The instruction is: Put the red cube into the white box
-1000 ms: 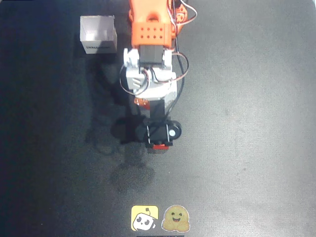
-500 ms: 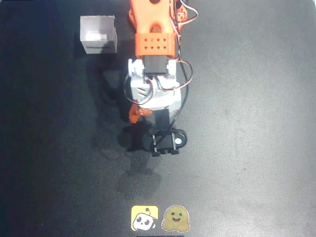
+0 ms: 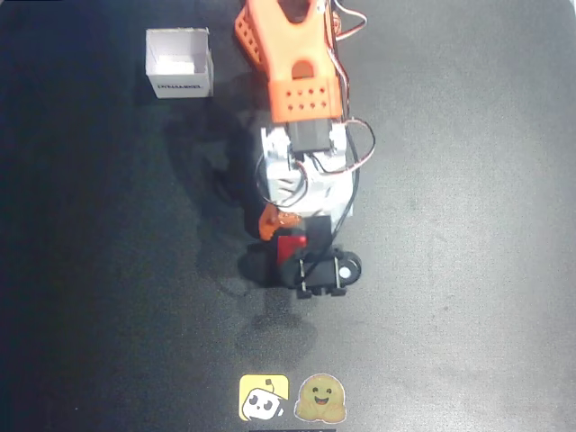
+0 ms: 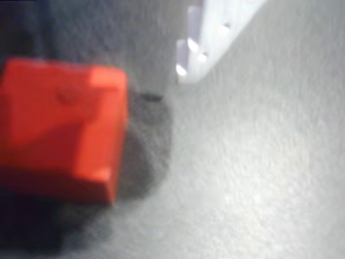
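The red cube (image 3: 290, 247) lies on the dark table under the end of my arm, between the orange moving jaw on its left and the black camera mount (image 3: 326, 270) on its right. My gripper (image 3: 292, 239) is open around the cube. In the wrist view the red cube (image 4: 59, 135) is large and blurred at the left, casting a shadow on the table. The white finger (image 4: 207, 32) stands a narrow dark gap away from it at the top. The white box (image 3: 179, 63) stands open-topped at the far upper left, well away from the gripper.
The arm's orange base (image 3: 288, 36) and white segments run down the middle of the overhead view. Two stickers, a yellow one (image 3: 264, 398) and a tan smiling one (image 3: 321, 399), lie at the bottom edge. Dark table surface surrounds the box.
The arm has reached further down and right in the overhead view. The orange jaw has swung out to the left. The cube, hidden half a second ago, now shows between the jaws.
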